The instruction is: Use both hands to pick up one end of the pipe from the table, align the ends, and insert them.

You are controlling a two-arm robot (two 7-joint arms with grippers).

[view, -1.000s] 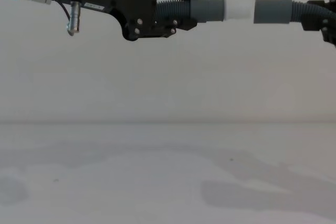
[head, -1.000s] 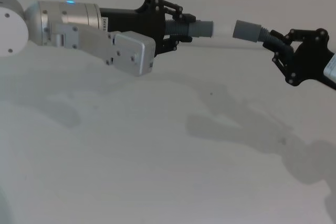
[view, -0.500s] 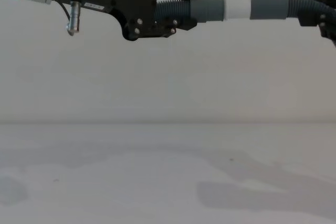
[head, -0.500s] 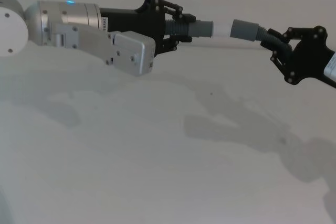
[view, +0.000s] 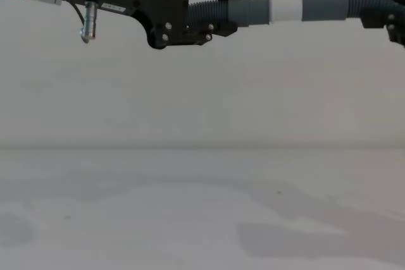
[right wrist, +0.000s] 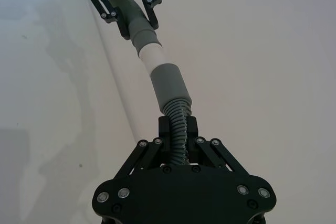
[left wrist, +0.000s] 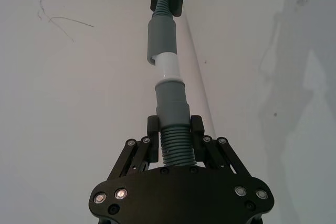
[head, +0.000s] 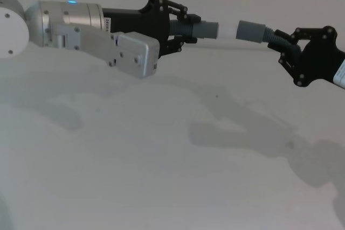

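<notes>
Both pipe pieces hang in the air above the white table (head: 161, 165). My left gripper (head: 180, 25) is shut on the ribbed part of one piece (head: 207, 29), whose whitish tip (head: 229, 29) points to the right. My right gripper (head: 294, 52) is shut on the ribbed part of the other piece, with its plain socket cuff (head: 250, 29) facing the tip. In the left wrist view the tip (left wrist: 168, 66) overlaps the socket's rim, off to the right of its mouth, and a short white stretch still shows. From the chest camera the two pieces (view: 250, 9) (view: 324, 4) lie in one nearly straight line.
Only the arms' shadows (head: 237, 133) lie on the table below the pipe. The fat silver left wrist (head: 64, 17) with its ring light reaches in from the left, high above the surface.
My right gripper has carried its socket a little to the left alongside the white tip, so less white shows. The left gripper has held still.
</notes>
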